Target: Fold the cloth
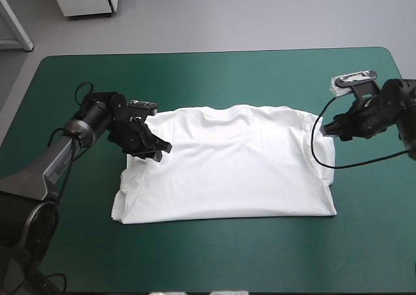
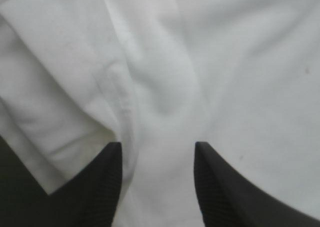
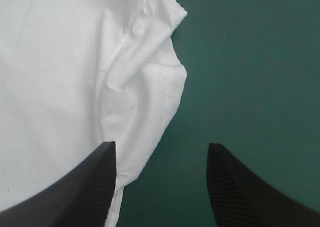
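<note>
From above, the white short-sleeved cloth T-shirt (image 1: 227, 168) lies spread flat in the middle of the teal-green table cover (image 1: 214, 74). The left gripper (image 1: 158, 150) is at the shirt's left edge, toward the far corner. The right gripper (image 1: 327, 130) is at the far right corner, beside the sleeve.

In the left wrist view, its black fingers (image 2: 102, 187) stand spread, with rumpled white fabric and a seamed fold between them.

In the right wrist view, the fingers (image 3: 95, 187) are also spread and straddle the shirt's right edge: one is over cloth, the other over bare cover, with a puckered fold just ahead
</note>
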`<state>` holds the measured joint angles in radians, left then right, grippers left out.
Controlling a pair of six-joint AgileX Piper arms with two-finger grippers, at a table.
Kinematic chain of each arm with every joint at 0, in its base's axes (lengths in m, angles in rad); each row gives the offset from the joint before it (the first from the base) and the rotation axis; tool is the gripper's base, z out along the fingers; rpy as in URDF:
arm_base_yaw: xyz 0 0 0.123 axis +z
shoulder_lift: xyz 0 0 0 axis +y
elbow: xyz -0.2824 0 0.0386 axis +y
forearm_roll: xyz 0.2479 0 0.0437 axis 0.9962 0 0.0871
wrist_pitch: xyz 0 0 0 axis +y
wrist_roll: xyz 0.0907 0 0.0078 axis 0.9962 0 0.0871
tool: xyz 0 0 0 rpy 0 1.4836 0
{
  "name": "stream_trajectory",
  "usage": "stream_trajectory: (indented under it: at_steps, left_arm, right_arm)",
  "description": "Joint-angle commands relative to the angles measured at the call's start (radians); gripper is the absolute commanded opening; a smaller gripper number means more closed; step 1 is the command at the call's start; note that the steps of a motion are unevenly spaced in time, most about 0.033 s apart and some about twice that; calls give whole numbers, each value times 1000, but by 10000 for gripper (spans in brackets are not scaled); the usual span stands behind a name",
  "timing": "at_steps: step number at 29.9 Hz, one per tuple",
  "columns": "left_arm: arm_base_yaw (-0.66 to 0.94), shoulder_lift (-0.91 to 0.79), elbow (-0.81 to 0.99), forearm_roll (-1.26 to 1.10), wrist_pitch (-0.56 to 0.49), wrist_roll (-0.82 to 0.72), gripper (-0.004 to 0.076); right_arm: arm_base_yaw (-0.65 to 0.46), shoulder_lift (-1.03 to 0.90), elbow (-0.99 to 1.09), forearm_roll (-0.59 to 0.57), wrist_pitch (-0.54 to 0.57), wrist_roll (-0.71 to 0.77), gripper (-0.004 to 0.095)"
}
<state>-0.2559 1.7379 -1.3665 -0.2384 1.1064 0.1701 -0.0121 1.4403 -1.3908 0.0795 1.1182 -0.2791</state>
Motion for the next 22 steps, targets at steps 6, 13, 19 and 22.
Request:
stream_trajectory:
  at_steps: [6,13,19,22]
  left_arm:
    - [-6,-206,-92,-78,44,16,403]
    - [-6,-275,-134,-121,46,39,402]
    - [-6,-281,-157,-128,56,39,402]
    - [-6,-281,-157,-143,59,39,402]
  right_arm:
    - [1,88,-30,-12,-48,17,512]
    - [1,220,-30,-14,-57,15,512]
    - [1,303,-30,-9,-72,15,514]
    - [1,334,-30,-11,-80,15,513]
